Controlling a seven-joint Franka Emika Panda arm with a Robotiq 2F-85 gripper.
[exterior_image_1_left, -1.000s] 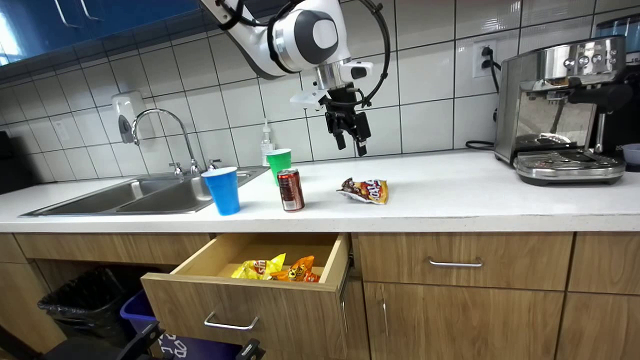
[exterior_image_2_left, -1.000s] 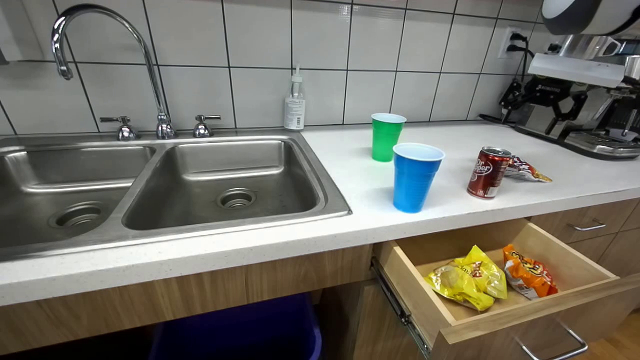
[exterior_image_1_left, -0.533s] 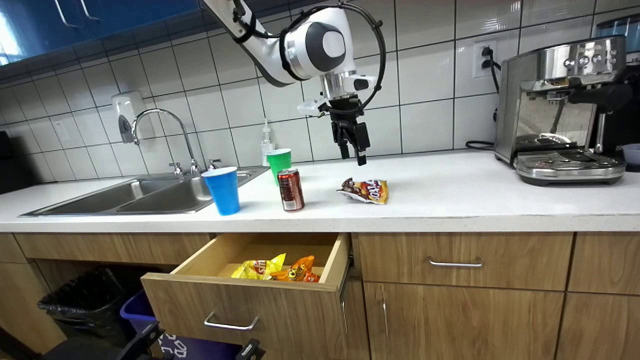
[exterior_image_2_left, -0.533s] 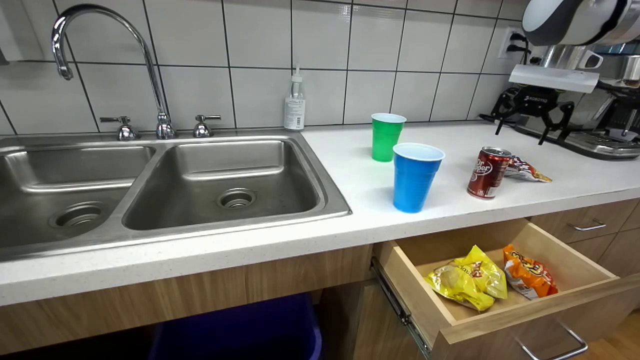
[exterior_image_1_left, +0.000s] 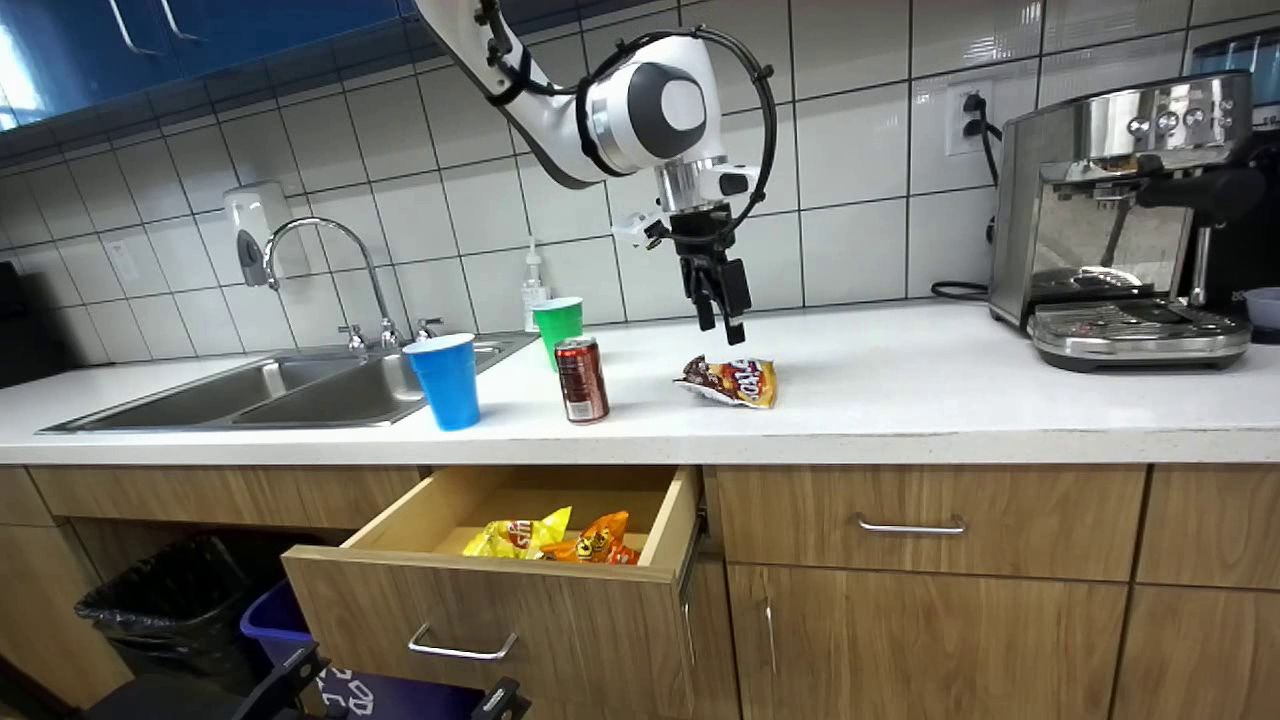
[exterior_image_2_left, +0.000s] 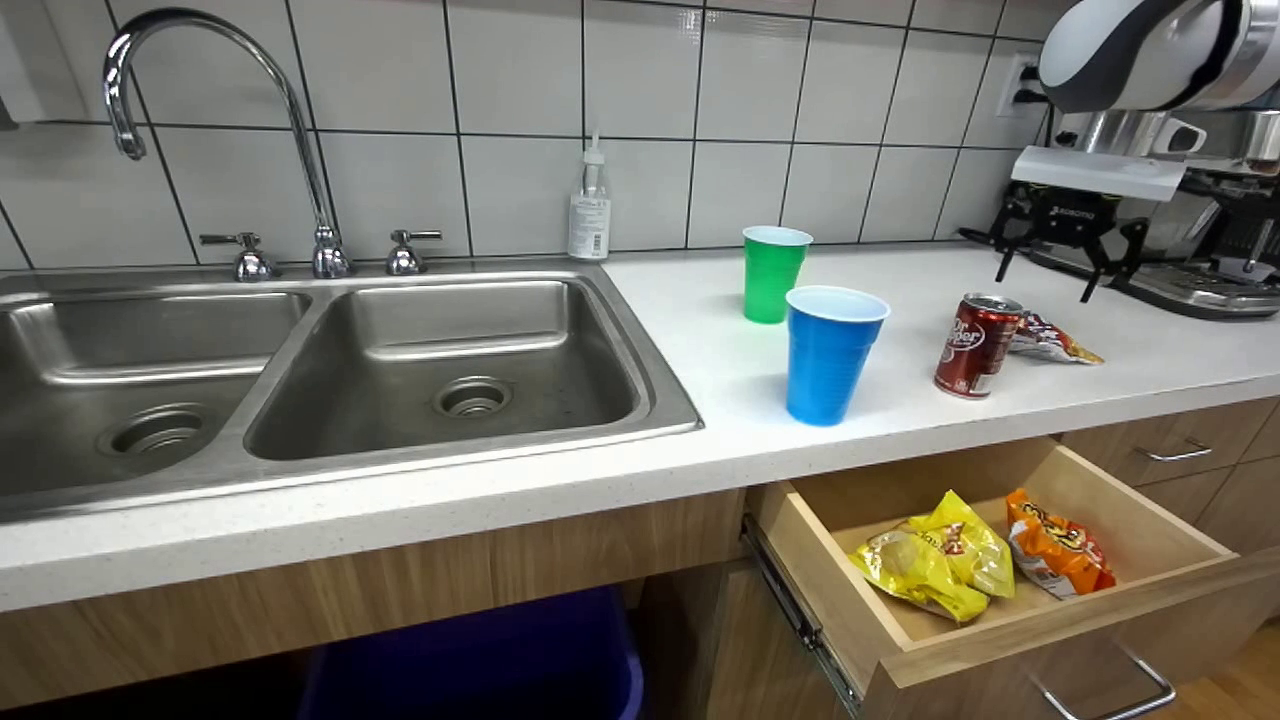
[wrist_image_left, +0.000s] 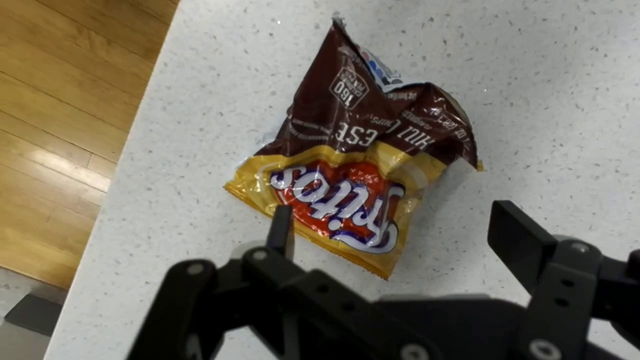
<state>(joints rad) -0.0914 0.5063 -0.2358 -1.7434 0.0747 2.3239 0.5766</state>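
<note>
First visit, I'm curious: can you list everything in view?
Fritos bag: 1, brown/yellow, counter
Soda can: 1, red, counter
Cups: 2, blue/green, counter
Bottle: 1, clear, by wall
Sink: 1, silver, counter
Faucet: 1, silver, sink rim
Dispenser: 1, white, wall
Cupboard: 1, blue, overhead
Coffee machine: 1, silver, counter
Snack bags: 2+, yellow/orange, open drawer
Bins: 2, black/purple, below counter
Robot arm: 1, white, above counter
Tool: 1, black, open, above Fritos bag

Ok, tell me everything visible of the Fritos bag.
The Fritos bag looks like glossy plastic film, brown at one end and yellow at the other, with white lettering over red. Crumpled, it lies logo side up on the white counter, set in from the edge. Only the counter visibly touches it; the open gripper hangs above, apart.
</note>
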